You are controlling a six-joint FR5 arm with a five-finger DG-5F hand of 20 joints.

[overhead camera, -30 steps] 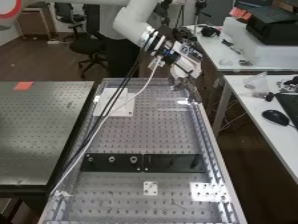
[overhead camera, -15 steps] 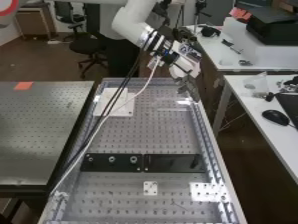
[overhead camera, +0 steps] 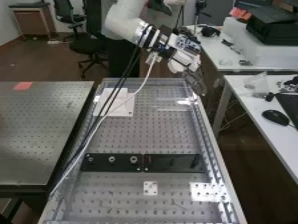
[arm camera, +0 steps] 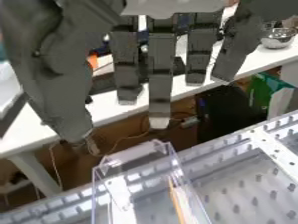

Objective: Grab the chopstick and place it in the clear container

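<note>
The perforated counter (overhead camera: pixel 143 137) runs down the middle of the high view, the hand (overhead camera: pixel 193 80) at its upper right edge, open and empty. If the chopstick (arm camera: pixel 177 202) is already inside, the hand should back off without nudging the clear container (arm camera: pixel 136 152); otherwise, pinch it lightly. It lies beyond the fingertips, within the container's outline; inside or behind, I cannot tell.

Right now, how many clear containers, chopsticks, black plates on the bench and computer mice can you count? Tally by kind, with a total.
Clear container: 1
Chopstick: 1
Black plates: 2
Computer mouse: 1
Total: 5
</note>
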